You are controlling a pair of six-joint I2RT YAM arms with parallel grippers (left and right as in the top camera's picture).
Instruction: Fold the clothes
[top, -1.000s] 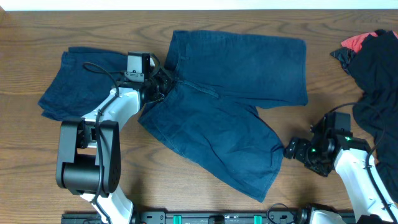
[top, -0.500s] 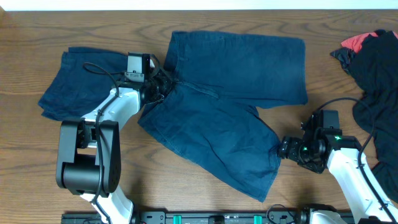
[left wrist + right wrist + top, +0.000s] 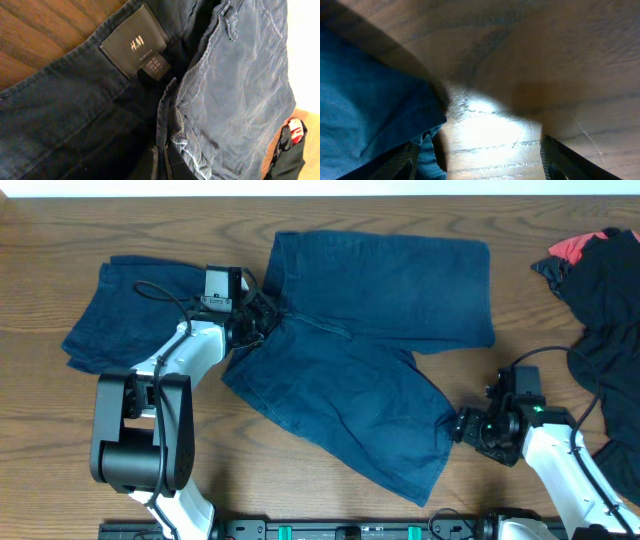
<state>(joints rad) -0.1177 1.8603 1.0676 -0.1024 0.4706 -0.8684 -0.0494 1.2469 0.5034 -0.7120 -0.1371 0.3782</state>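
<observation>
Dark navy shorts (image 3: 370, 330) lie spread on the table, one leg toward the back right, the other toward the front right. My left gripper (image 3: 257, 318) is shut on the waistband; in the left wrist view the shut gripper (image 3: 162, 161) pinches a fold of fabric below the H&M label (image 3: 135, 47). My right gripper (image 3: 464, 425) sits at the hem corner of the front leg. In the right wrist view it is open (image 3: 480, 162), the blue hem (image 3: 427, 150) lying against its left finger (image 3: 395, 162), bare wood between the fingers.
A second pair of navy shorts (image 3: 125, 310) lies as a bundle at the left, behind my left arm. A heap of black and red garments (image 3: 605, 300) covers the right edge. A black mounting rail runs close below the front leg's hem.
My right gripper has slid left to the hem corner of the front leg. The left gripper and the shorts have not moved.
</observation>
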